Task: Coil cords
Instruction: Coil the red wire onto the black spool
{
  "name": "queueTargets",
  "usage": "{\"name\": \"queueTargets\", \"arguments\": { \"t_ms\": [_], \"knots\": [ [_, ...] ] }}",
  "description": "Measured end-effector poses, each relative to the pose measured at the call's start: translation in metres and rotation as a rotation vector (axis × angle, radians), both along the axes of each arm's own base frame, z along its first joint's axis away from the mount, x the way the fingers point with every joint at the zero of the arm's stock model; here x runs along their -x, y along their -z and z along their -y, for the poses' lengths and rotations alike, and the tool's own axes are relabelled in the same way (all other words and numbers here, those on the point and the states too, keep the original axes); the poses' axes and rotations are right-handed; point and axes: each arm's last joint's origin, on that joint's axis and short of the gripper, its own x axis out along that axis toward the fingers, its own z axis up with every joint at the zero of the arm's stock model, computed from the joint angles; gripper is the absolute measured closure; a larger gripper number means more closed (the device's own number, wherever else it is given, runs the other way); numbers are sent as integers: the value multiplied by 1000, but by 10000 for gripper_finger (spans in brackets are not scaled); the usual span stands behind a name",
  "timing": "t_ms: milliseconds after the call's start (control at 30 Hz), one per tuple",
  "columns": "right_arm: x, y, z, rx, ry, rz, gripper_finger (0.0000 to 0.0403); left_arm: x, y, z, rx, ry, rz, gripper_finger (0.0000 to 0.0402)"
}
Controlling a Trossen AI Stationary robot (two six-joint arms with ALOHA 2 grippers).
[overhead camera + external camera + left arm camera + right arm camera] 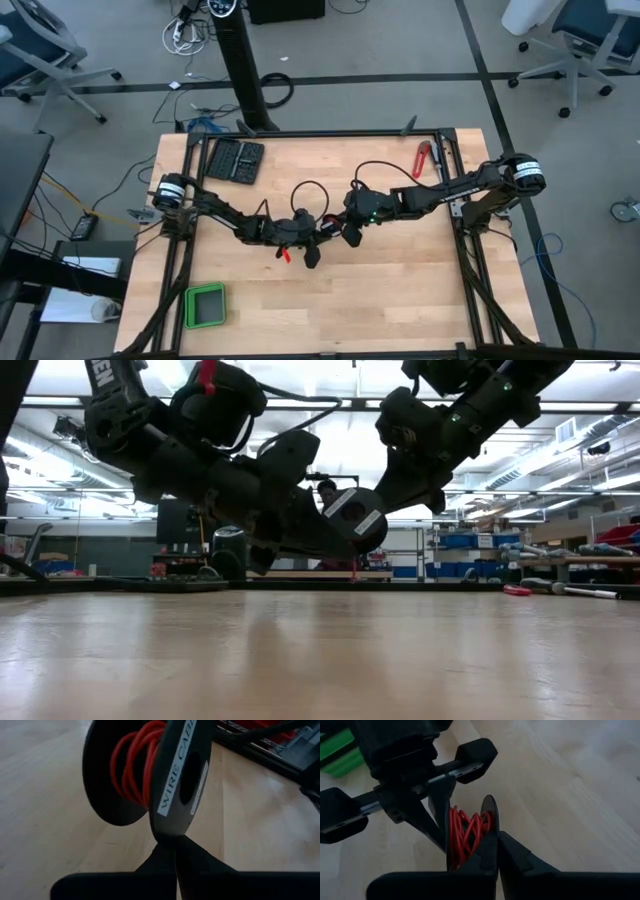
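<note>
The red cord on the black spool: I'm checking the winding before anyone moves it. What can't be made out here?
- Red cord, free end: left wrist view, hidden by black spool flanges.
- Right wrist view: left gripper covers the far flange.
- High view: spool too small, under both arms.
- Low view: cord not discernible.

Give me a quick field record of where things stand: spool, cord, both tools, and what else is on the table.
spool: black spool, held above the table's middle, off the surface
cord: red cord wound between the spool's flanges
left tool: left tool shut on a flange rim
right tool: right tool shut on a flange rim, opposite the left
other items: green tray near front left; red-handled hand tool and black case at back
</note>
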Motion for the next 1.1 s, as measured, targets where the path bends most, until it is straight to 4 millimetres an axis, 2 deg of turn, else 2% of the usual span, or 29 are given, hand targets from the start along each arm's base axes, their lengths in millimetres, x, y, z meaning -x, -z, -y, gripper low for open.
{"name": "queueTargets", "arguments": {
  "t_ms": [167,367,467,700,1100],
  "knots": [
    [0,0,1,3,11,-2,402,0,0,1,-2,6,0,394],
    [1,3,1,-5,-4,-32,402,0,1,2,11,42,-12,339],
    [3,5,1,-9,-11,-58,402,1,3,2,19,40,-44,323],
    [2,16,0,-20,-29,-112,401,2,5,1,23,36,-63,323],
    [1,15,6,8,-51,-107,401,6,8,-1,-36,73,-144,323]
  ]
}}
